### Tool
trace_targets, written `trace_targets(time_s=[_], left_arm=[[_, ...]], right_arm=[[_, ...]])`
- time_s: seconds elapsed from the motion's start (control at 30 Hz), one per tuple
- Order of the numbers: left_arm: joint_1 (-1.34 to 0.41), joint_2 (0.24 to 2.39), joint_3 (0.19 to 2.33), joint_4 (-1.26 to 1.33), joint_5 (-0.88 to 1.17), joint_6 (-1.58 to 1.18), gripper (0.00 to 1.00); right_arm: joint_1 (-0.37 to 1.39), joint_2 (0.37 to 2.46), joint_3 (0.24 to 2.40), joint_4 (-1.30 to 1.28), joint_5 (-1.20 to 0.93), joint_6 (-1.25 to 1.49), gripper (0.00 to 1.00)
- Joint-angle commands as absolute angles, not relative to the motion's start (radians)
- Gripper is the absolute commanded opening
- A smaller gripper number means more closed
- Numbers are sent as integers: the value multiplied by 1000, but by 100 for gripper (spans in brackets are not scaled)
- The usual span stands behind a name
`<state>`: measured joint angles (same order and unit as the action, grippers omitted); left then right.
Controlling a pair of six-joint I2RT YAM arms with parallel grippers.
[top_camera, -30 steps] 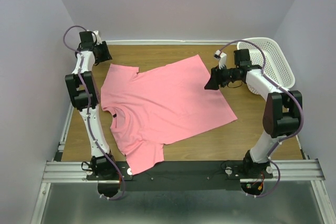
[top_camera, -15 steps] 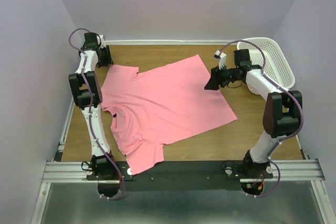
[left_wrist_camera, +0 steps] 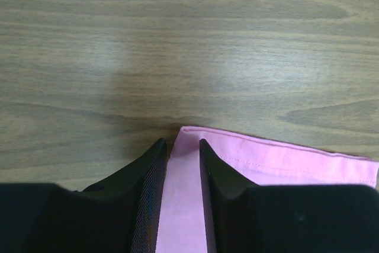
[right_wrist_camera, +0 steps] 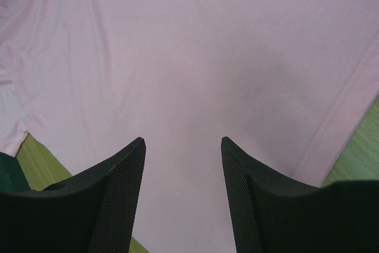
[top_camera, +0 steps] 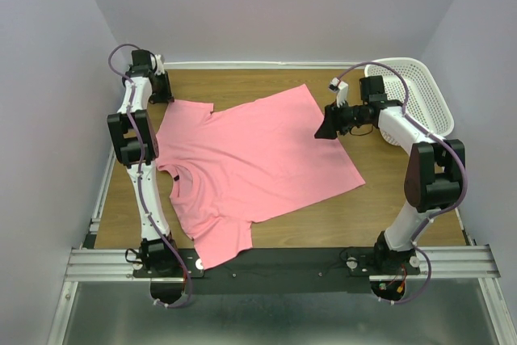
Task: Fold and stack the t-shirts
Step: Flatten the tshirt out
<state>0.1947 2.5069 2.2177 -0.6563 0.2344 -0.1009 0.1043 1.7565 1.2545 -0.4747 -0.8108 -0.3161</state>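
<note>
— Jaws first: your left gripper (left_wrist_camera: 182,145) stands narrowly parted astride the corner of a sleeve (left_wrist_camera: 266,158), with pink cloth lying flat in the gap. It looks unpinched to me, so count that hand as not gripping yet. Your right gripper (right_wrist_camera: 182,141) is spread wide with nothing between its fingers.

— Where is the shirt, then?

— One salmon-pink t-shirt (top_camera: 242,159) lies spread flat across the middle of the overhead frame, neck toward the left, hem toward the right. That sleeve sits at the upper left, right where your left arm reaches. The other sleeve (top_camera: 220,244) points to the lower left and reaches the near edge of the table (top_camera: 347,216). Your right gripper hovers over the shirt's right side, just inside the hem.

— How much of the job is done?

— By my reading, none of the folding: no crease, no doubled layer, both sleeves out. You have only this one shirt in view, so there is no stack either. You look to be at the first pickup, with every fold and the stacking left to do.

— And around it?

— Wooden table shows around the cloth. A white perforated basket (top_camera: 424,94) sits at the upper right, behind your right arm and apart from the shirt.
</note>
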Motion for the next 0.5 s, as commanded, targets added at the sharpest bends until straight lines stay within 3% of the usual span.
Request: trace_targets(time_s=[0.0, 0.27, 0.47], left_arm=[[184, 2542, 2235, -703, 213, -87, 36], [164, 2548, 2232, -710, 176, -84, 33], [160, 2548, 2233, -710, 190, -84, 18]], right_arm=[[100, 1759, 1276, -508, -836, -336, 62], [100, 1758, 1279, -511, -831, -337, 62], [98, 1761, 1281, -514, -827, -339, 62]])
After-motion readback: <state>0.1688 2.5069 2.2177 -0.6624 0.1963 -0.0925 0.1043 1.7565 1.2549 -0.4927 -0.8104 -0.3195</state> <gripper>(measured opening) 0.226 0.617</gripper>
